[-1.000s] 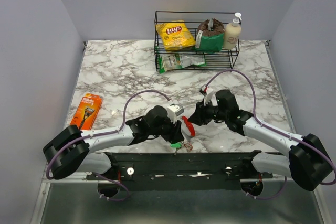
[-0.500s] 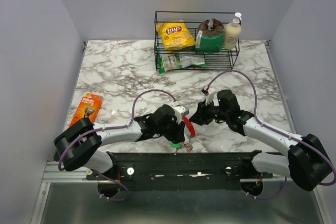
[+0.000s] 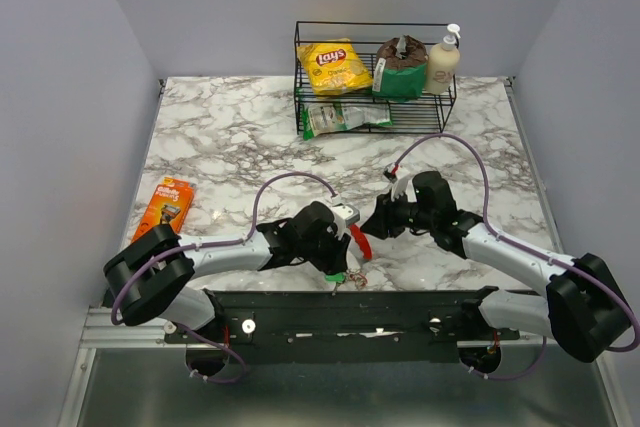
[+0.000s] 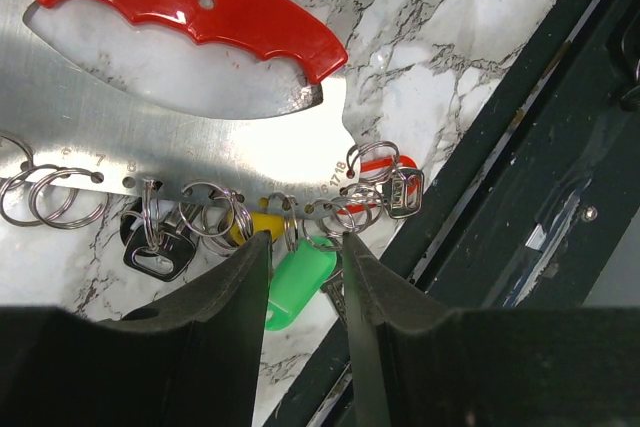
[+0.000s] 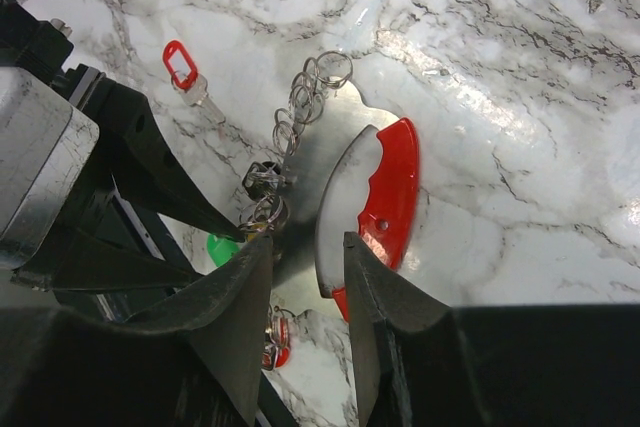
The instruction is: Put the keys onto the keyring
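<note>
My left gripper sits with jaws half apart astride the green-tagged key by the steel plate. The right gripper is likewise half spread across that plate. I can't tell whether either one actually grips.

The yellow chip bag carries the brand "Lay's" in its red roundel. The orange pack bears "Gillette" along its top end; the smaller print under it is too fine to read. The silvery flat piece has stamped figures beside its row of holes: "7" and "8" toward one end, "1718" at the other. The coloured tags show no legible writing.
</note>
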